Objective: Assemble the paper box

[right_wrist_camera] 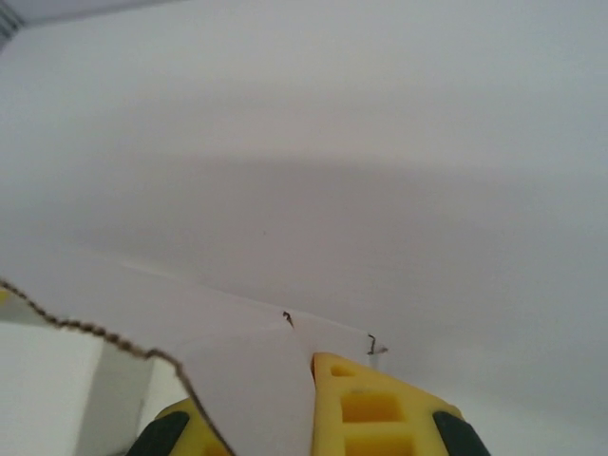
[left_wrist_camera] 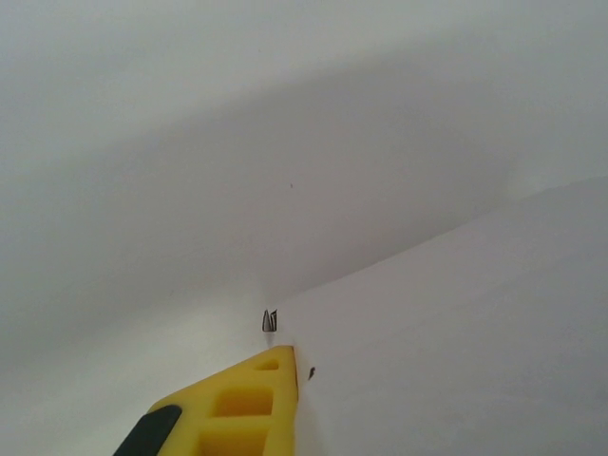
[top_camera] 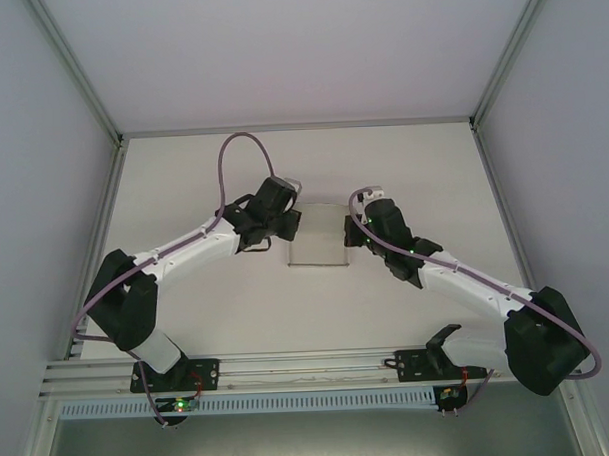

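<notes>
The paper box (top_camera: 320,237) lies in the middle of the white surface (top_camera: 318,318), between my two hands. From above it reads as a pale rectangle of card, and I cannot tell from there how far it is folded. My left hand (top_camera: 290,224) is at its left edge and my right hand (top_camera: 351,232) at its right edge. Both my arms reach in from the near corners, so the wrists face one another across the card.

My left hand is clenched on the paper box. From my left wrist I see one yellow finger (left_wrist_camera: 249,404) with a black pad low on its outer side. The white card lies right against the finger's inner face and spreads over the lower right of the view, hiding my other finger behind it. Past the fingertip there is only the plain surface in soft shadow.

My right hand is clenched on the box as well. From my right wrist a flap (right_wrist_camera: 237,375) with a ragged, wavy, brown-edged cut runs down between my two yellow fingers (right_wrist_camera: 366,404), one on each side and both touching it. At the lower left corner, beside the flap, stands a white panel of the same box. Beyond it, the surface is bare, with a broad soft shadow across it.
</notes>
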Controlling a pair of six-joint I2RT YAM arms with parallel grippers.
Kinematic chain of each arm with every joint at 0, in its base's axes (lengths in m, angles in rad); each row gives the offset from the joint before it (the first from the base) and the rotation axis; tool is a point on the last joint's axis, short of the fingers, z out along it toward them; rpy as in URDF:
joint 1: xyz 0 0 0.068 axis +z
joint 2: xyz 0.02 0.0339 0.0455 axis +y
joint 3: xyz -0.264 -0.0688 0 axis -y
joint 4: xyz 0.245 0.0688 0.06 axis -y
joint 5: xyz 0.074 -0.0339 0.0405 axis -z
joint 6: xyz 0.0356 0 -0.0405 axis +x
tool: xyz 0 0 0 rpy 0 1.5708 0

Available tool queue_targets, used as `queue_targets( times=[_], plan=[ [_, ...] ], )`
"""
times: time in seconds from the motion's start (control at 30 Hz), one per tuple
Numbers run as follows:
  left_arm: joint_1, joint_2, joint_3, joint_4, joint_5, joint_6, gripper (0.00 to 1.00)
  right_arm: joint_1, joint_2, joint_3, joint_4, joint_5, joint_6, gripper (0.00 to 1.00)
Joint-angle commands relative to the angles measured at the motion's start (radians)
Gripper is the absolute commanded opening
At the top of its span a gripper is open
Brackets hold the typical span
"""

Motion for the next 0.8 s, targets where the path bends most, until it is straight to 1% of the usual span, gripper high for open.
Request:
queue_targets(
  times=[0.0,0.07,0.13,0.23,0.3,0.37,0.47,0.57,0.77],
  plan=[
    [-0.011,-0.03,-0.049,0.214,-0.053,-0.205,0.0,0.032,-0.008,-0.034,0.181,0.046,0.172,0.02],
    [-0.015,-0.038,-0.085,0.291,-0.052,-0.245,0.0,0.047,-0.008,-0.048,0.222,0.058,0.178,0.02],
    [-0.018,-0.044,-0.124,0.362,-0.077,-0.305,0.0,0.065,-0.001,-0.047,0.22,0.097,0.177,0.03],
    [-0.033,-0.053,-0.154,0.421,-0.085,-0.332,0.0,0.076,0.025,-0.059,0.246,0.112,0.182,0.04],
    [-0.042,-0.057,-0.164,0.45,-0.1,-0.319,0.0,0.077,0.047,-0.079,0.306,0.087,0.169,0.04],
    [-0.047,-0.054,-0.157,0.429,-0.099,-0.296,0.0,0.077,0.066,-0.088,0.327,0.072,0.154,0.05],
    [-0.058,-0.049,-0.145,0.38,-0.105,-0.26,0.0,0.078,0.082,-0.087,0.311,0.072,0.114,0.06],
    [-0.065,-0.052,-0.167,0.367,-0.119,-0.234,0.01,0.078,0.086,-0.11,0.299,0.083,0.092,0.07],
    [-0.09,-0.074,-0.256,0.418,-0.127,-0.193,0.03,0.081,0.067,-0.172,0.287,0.123,0.05,0.09]
  ],
)
